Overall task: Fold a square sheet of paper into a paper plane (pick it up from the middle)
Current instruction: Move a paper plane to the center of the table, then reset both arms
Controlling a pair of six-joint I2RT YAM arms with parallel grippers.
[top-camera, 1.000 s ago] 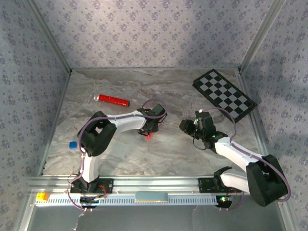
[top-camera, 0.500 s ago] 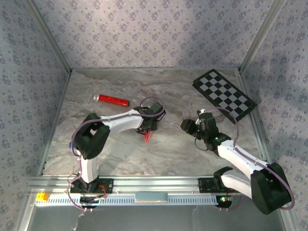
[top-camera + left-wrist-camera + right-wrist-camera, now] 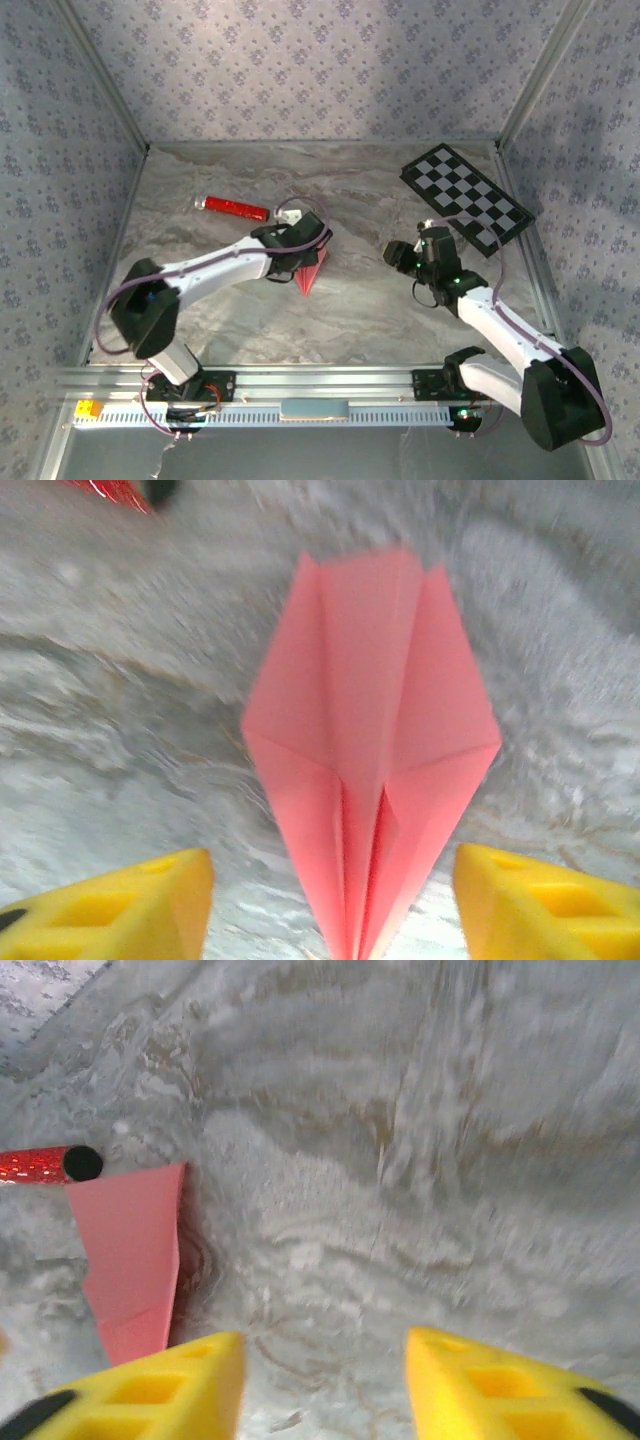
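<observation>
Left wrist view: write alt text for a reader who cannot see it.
A folded pink paper plane lies on the grey marbled table, its sharp nose pointing at the camera, below the fingers of the left claw, which stand apart on either side. The end of a red cylinder shows at the top left.

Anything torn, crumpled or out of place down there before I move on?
Nothing stands out. The paper plane lies on the table, creases clean, no tears visible, its point below the open fingers of the left gripper, not touching them. The red cylinder lies on its side, apart from it.
</observation>
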